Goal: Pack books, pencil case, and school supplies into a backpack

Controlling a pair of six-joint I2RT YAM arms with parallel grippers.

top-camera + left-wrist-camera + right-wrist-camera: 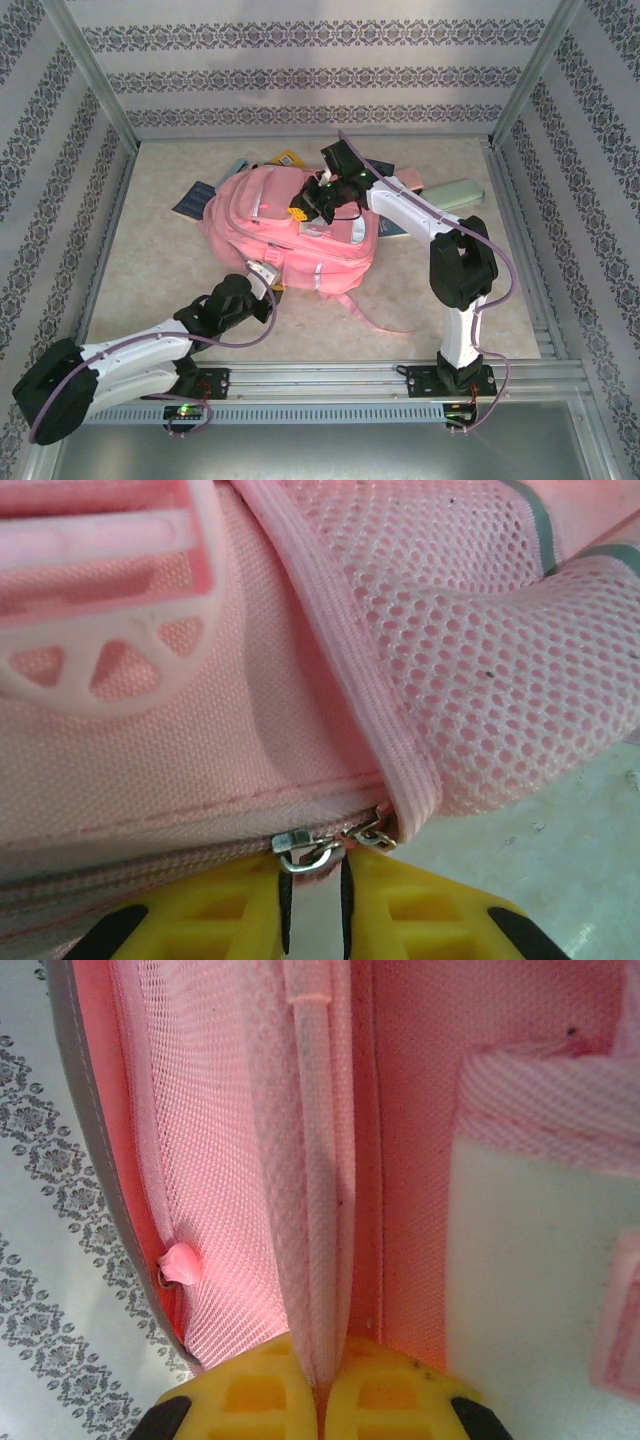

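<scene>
Left gripper [315,885] was closing on the zipper pull [304,846] at the near edge of the backpack [290,240], which lay mid-table. Farther in, the right gripper [320,1380] was clamped on a mesh fold [318,1210] of the bag's opening. Beyond, the books [192,204] and pencil case [455,193] lay on the table [150,280] — packing looked barely begun, the opening being only the first step.

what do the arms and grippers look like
The left arm and right arm have white shells, black joints and a mauve cable each. The left gripper and right gripper have yellow fingers with black patches.
</scene>
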